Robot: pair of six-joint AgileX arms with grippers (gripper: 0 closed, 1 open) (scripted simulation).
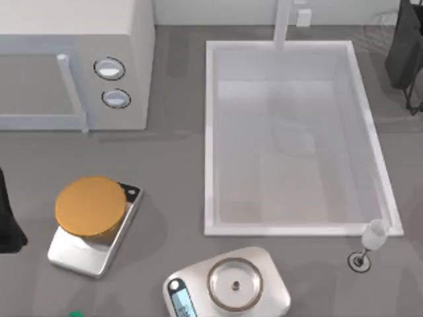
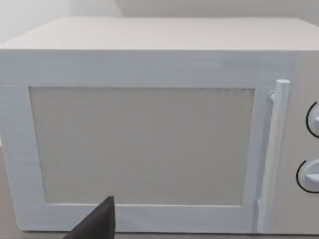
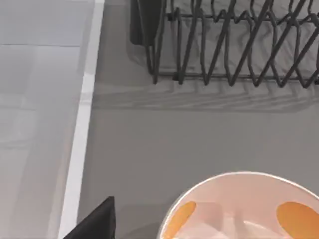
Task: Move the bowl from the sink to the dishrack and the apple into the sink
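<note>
— While both arms hang back at the edges of the worktop (image 1: pixel 172 185), which step is in hand?

— None that I can make out. I judge the job not yet started. The left arm (image 1: pixel 10 218) is parked at 9 o'clock, and the left gripper (image 2: pixel 97 221) faces the door of a white microwave (image 1: pixel 73 66). The right arm (image 1: pixel 406 53) is off the right edge of the top view. The right gripper (image 3: pixel 97 221) hovers over grey worktop between the sink's rim and the black wire dishrack (image 3: pixel 234 45). I cannot tell whether either gripper is open or closed.

— Where is the sink, and how does it look?

— The sink (image 1: pixel 211 132) lies toward 3 o'clock. It is a large white rectangular basin with a raised rim and a white faucet post (image 1: pixel 283 26) on its 12 o'clock side. Its floor reads as plain, pale and smooth.

— What does the next move call for?

— My guess is the right arm, since it is nearest both basin and rack. It would swing in over the rim and come down straight. It should avoid the wine glass (image 1: pixel 373 238) just off the sink's 5 o'clock corner. A round pink dish with orange patches (image 3: pixel 239 209) also sits close under that gripper.
</note>
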